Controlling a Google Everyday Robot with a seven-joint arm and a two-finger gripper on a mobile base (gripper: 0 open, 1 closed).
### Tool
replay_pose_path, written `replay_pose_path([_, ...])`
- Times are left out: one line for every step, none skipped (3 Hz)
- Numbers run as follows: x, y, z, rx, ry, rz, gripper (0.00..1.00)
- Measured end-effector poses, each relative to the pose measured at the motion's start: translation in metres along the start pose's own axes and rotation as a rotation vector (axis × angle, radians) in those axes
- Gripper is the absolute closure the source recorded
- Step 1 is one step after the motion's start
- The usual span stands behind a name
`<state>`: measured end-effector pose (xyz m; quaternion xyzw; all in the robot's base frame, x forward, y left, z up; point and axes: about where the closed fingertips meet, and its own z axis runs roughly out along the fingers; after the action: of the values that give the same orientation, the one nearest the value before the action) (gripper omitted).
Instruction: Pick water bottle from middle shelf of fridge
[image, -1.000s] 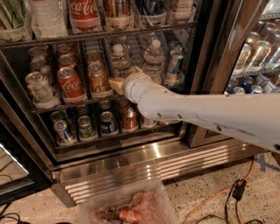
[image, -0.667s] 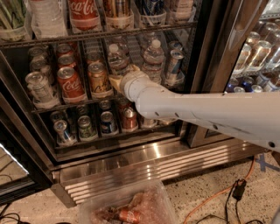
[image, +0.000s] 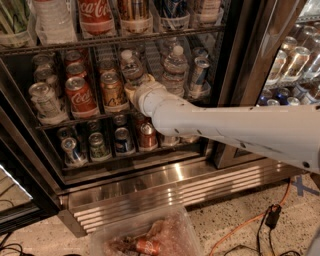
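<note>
Leftward and farther in, the gripper (image: 136, 86) had edged above the middle shelf (image: 75, 120); I noted the water bottle (image: 131, 65) tilted to the left, between its fingers. Whether it gripped, I could not tell.

From where I stand, the only wording I can read is the white Coca-Cola script. It shows on the red label of the cola bottle (image: 95, 14) at the top of the frame, left of centre, and again on the red can (image: 80, 97) at the front of the middle shelf (image: 75, 120), further left. A red can in the tub (image: 146, 246) at the bottom edge carries white script I can't read, and the tool (image: 133, 85), just left of centre at the water bottle (image: 131, 62), bears no lettering, nor can I read that bottle's pale label.
</note>
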<state>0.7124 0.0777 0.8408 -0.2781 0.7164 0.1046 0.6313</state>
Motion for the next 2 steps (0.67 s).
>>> replay_pose_path([-0.0089,0.0113,-0.0009,-0.037,-0.017,-0.004,1.0])
replay_pose_path([-0.0118,0.0129,-0.0022,-0.043,-0.026,-0.012,1.0])
